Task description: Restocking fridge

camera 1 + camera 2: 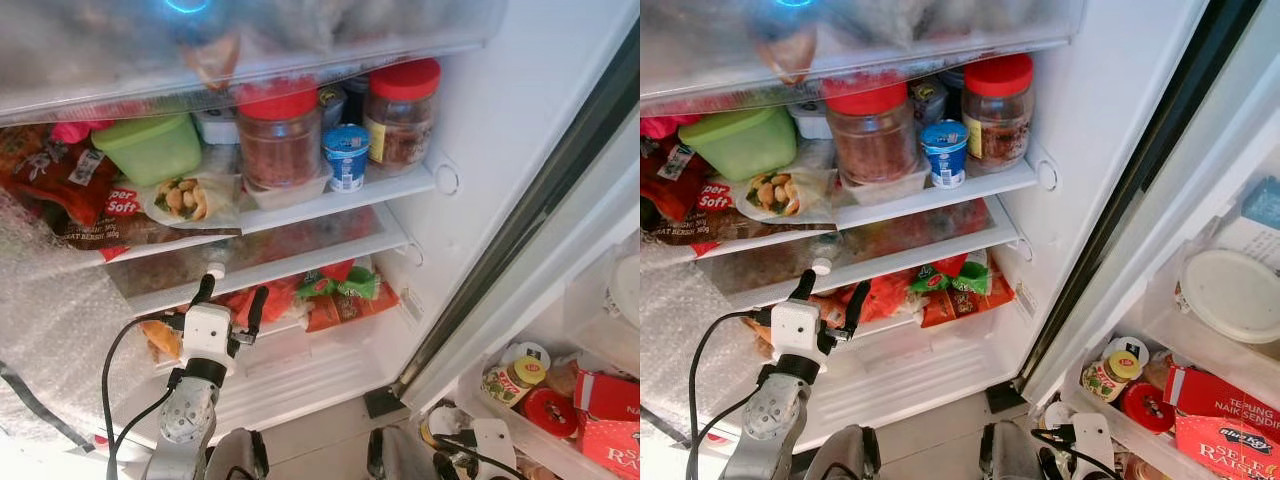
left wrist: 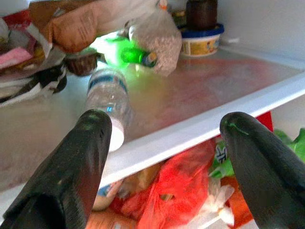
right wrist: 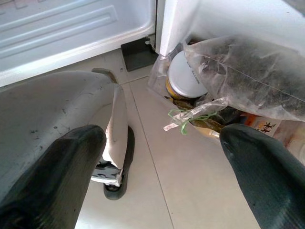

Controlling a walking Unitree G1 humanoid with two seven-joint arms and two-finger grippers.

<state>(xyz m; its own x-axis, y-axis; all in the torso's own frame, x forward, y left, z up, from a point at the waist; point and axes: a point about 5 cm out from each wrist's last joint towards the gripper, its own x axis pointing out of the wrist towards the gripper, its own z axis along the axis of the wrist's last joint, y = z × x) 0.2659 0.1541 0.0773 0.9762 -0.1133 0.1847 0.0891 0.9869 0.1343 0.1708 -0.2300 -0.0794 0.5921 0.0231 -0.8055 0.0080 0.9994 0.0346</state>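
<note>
Readable print in the open fridge and on its door shelf

A bread bag (image 1: 85,205) on the left of the middle shelf carries a red patch with white letters that end in "per" over "Soft". On the door shelf, a red box (image 1: 1225,420) reads "TEPUNG" and "NAIK SENDIRI" on its top face, with a "blue key" badge and large white letters beginning "SELF RAIS" on its front. The small jar (image 1: 1108,377) beside it, the blue-lidded cup (image 1: 944,152) and the red-lidded jars bear labels too small to read.
</note>
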